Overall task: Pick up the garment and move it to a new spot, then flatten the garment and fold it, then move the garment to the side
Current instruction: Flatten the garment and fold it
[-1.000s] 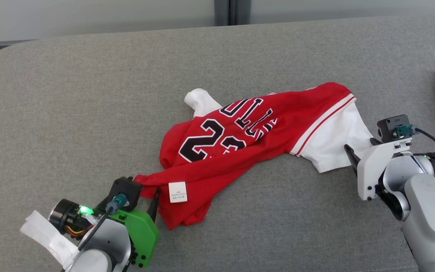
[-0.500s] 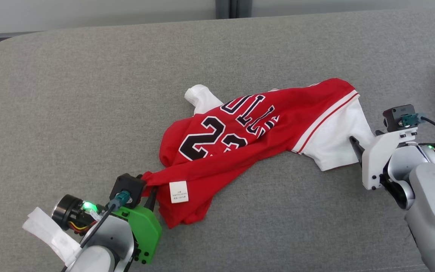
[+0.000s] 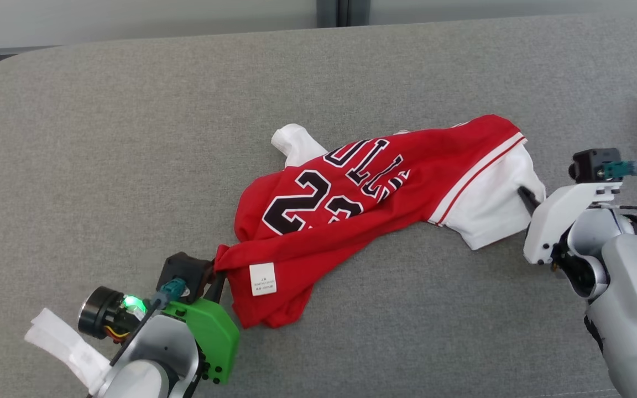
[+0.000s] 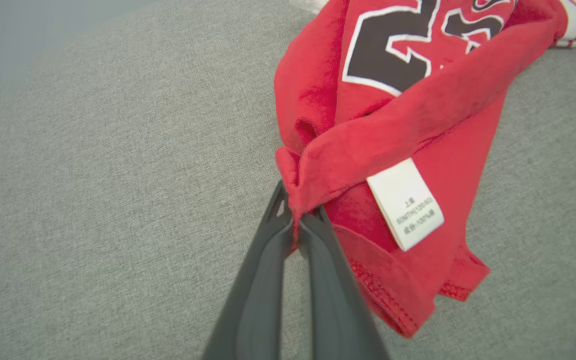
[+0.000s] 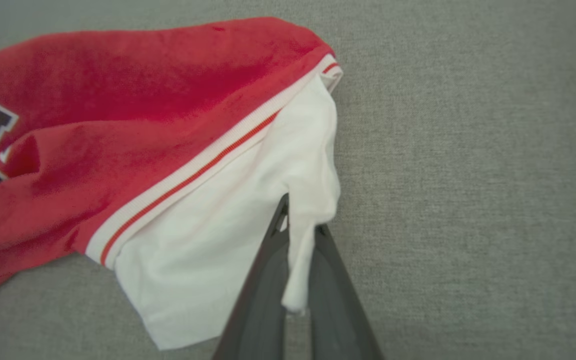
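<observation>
Garment: the crumpled red-and-white numbered jersey (image 3: pixel 363 204) lies mid-table on the grey fabric-covered table (image 3: pixel 103 138).
Left gripper (image 4: pixel 295 220): my jaws are clenched on a red hem corner at the jersey's 7 o'clock.
Right gripper (image 5: pixel 300 222): jaws pinching the white sleeve edge at 3 o'clock.
Why: I judge these opposite grips let me stretch it flat.

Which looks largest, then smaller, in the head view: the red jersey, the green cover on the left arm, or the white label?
1. red jersey
2. green cover, though nearness to the camera enlarges it
3. white label, clearly smallest
</observation>
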Tool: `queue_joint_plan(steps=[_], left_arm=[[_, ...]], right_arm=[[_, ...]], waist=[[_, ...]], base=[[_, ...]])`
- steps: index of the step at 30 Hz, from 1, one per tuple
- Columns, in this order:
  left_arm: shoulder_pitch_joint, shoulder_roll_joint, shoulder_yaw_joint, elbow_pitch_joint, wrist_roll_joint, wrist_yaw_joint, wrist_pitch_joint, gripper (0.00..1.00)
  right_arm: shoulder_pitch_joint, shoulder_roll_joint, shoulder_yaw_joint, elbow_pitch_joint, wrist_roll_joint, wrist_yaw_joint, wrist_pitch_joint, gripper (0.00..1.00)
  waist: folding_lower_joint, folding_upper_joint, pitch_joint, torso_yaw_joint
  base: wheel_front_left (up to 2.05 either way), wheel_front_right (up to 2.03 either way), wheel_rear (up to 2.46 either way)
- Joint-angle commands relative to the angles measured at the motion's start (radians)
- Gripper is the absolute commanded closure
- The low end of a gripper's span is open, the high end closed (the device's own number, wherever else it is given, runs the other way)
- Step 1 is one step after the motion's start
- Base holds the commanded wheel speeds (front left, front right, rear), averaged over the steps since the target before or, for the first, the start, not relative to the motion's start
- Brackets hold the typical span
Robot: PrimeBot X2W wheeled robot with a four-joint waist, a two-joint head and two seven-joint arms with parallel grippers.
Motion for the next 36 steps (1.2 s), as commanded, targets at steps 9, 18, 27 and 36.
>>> queue_joint_plan(steps=[9, 18, 27, 36], left_arm=[[0.127, -0.005, 0.065, -0.363, -0.151, 0.010, 0.038, 1.00], [0.115, 0.037, 0.098, -0.726, -0.261, -0.003, 0.163, 1.00], [-0.057, 0.092, 0.157, -0.910, -0.430, -0.016, 0.336, 1.00], [-0.349, 0.111, 0.189, -0.774, -0.495, 0.003, 0.473, 1.00]], right_arm=[[0.043, -0.012, -0.173, -0.308, 0.289, -0.001, 0.007, 1.00], [0.066, 0.056, -0.410, -0.756, 0.428, -0.001, 0.143, 1.00], [-0.094, 0.135, -0.548, -1.051, 0.446, -0.001, 0.378, 1.00], [-0.302, 0.148, -0.554, -0.990, 0.350, -0.001, 0.518, 1.00]], waist=[[0.0000, 0.0000, -0.086, -0.004], [0.0000, 0.0000, -0.160, -0.034], [0.0000, 0.0000, -0.161, -0.080], [0.0000, 0.0000, 0.009, -0.101]], base=[[0.00, 0.00, 0.00], [0.00, 0.00, 0.00], [0.00, 0.00, 0.00], [0.00, 0.00, 0.00]])
